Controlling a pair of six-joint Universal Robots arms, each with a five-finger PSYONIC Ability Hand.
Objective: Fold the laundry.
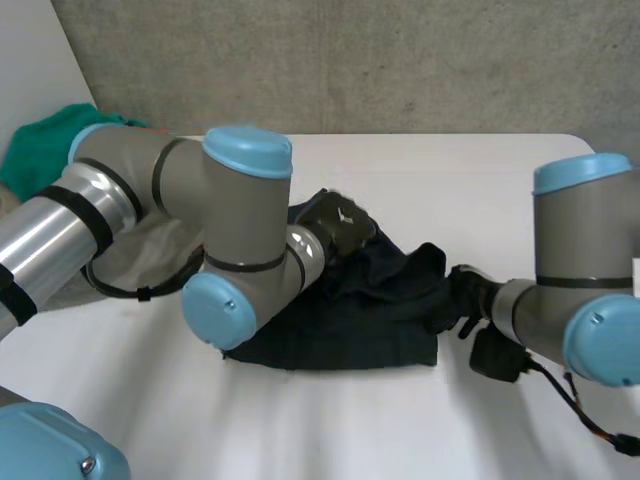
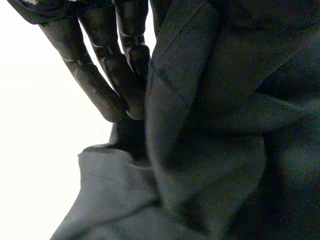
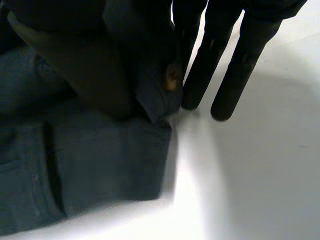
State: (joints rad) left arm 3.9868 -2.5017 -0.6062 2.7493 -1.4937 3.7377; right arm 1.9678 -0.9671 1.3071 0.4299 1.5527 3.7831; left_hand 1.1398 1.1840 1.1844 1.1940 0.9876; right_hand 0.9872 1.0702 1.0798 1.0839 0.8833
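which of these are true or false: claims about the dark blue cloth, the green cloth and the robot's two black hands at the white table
1. The dark blue cloth is folded into a neat flat square. False: it lies rumpled on the white table, bunched up along its far side.
2. The right hand pinches the cloth's edge by a button, between thumb and fingers. True.
3. The bunched green cloth lies on top of the dark one. False: it sits apart, beyond the left arm.
4. The left hand is at the dark cloth's far side. True.
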